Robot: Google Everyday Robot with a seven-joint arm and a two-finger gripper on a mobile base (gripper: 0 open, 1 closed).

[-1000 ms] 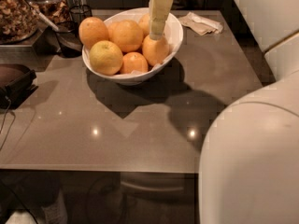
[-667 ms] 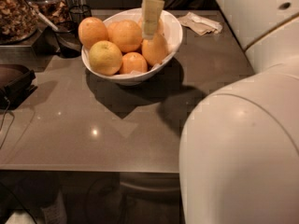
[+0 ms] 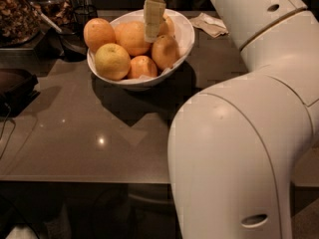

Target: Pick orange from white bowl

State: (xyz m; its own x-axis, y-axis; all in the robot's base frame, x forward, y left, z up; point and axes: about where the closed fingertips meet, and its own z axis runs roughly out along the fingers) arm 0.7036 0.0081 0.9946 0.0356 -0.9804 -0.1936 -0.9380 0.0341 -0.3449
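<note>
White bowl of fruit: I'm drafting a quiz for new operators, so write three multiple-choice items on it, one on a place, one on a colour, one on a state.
1. Where is the claw?
A. at the picture's left edge
B. above the fruit in the white bowl
C. at the picture's bottom edge

2. What colour is the bowl's front-left fruit?
A. purple
B. red
C. yellowish

3. How is the orange?
A. resting in the bowl
B. cut in halves
C. hanging clear of the bowl

Answers:
1. B, the claw hangs over the pile.
2. C, its skin is yellower than its neighbours'.
3. A, it sits among the other fruit.
</note>
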